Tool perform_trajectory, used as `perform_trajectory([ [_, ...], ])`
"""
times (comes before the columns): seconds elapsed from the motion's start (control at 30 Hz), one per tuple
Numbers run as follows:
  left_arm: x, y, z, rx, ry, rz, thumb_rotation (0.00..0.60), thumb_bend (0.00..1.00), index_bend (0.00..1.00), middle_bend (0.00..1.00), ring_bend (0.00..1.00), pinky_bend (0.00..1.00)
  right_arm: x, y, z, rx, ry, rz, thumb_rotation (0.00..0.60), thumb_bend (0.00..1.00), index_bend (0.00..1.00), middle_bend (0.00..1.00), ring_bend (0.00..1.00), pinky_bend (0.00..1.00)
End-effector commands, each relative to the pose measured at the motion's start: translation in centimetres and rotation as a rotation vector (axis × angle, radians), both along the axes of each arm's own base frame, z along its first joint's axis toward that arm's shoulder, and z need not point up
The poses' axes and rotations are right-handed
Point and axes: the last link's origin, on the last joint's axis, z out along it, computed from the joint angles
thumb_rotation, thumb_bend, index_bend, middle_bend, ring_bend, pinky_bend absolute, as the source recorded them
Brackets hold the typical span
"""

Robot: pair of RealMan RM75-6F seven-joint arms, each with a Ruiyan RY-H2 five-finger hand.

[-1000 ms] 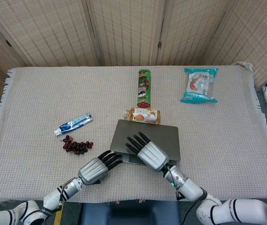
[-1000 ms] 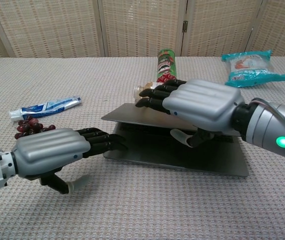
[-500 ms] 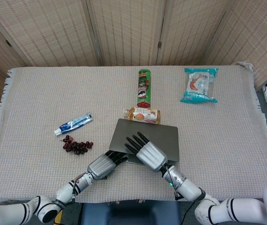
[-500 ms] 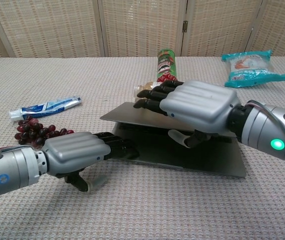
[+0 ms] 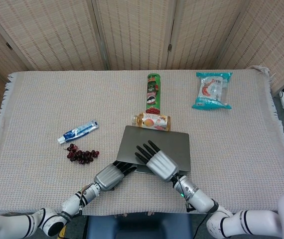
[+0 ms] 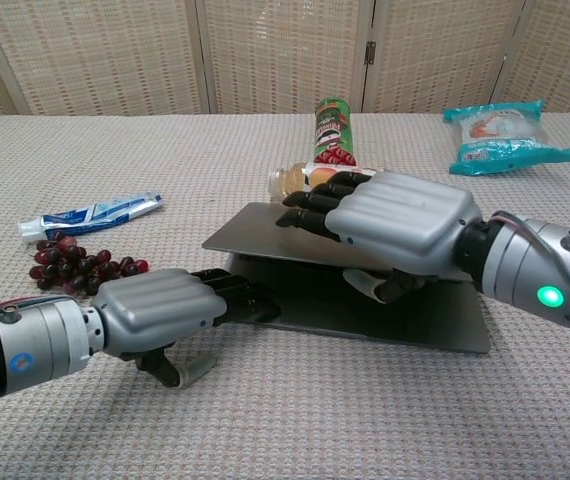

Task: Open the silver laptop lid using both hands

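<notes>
Laptop lid [image 6: 265, 235] part-raised: our right hand [image 6: 390, 225] grips it, left hand [image 6: 170, 308] moved in, fingers now pressing base [image 6: 385, 320], steadying.

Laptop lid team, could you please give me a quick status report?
Right hand grips the lid, thumb under its front edge. Left hand presses the laptop base. Lid partly raised. Bottle lies right behind the laptop.

A flat silver laptop [image 5: 169, 145] lies at the table's six o'clock. The right hand [image 5: 157, 161] rests fingers-spread on its lid; the left hand [image 5: 111, 175] touches its seven o'clock corner. A green cylindrical crisp can [image 5: 153, 93] lies toward twelve.
</notes>
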Motion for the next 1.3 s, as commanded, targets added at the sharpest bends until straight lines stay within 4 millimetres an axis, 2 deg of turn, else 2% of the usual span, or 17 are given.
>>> perform_trajectory([
  [0.03, 0.0, 0.0, 0.0, 0.0, 0.002, -0.002, 0.6, 0.63, 0.04, 0.0, 0.0, 0.0, -0.1, -0.2, 0.0, -0.004, 0.006, -0.006, 0.6, 0.6, 0.0, 0.0, 0.0, 0.0],
  [0.23, 0.0, -0.2, 0.0, 0.0, 0.005, -0.003, 0.6, 0.63, 0.04, 0.0, 0.0, 0.0, -0.2, -1.0, 0.6, -0.032, -0.006, -0.028, 0.6, 0.6, 0.0, 0.0, 0.0, 0.0],
  [0.53, -0.1, -0.4, 0.0, -0.006, 0.006, 0.0, 0.6, 0.63, 0.04, 0.0, 0.0, 0.0, 0.0, -3.1, 3.8, -0.123, -0.049, -0.065, 0.6, 0.6, 0.0, 0.0, 0.0, 0.0],
  [0.97, 0.3, -0.8, 0.2, -0.009, 0.007, -0.015, 0.6, 0.63, 0.04, 0.0, 0.0, 0.0, -0.1, -8.4, 8.9, -0.272, -0.1, -0.174, 0.6, 0.6, 0.0, 0.0, 0.0, 0.0],
  [1.3, 0.6, -1.0, 0.3, -0.006, 0.008, -0.017, 0.6, 0.63, 0.04, 0.0, 0.0, 0.0, -0.3, -12.1, 10.8, -0.34, -0.107, -0.263, 0.6, 0.6, 0.0, 0.0, 0.0, 0.0],
])
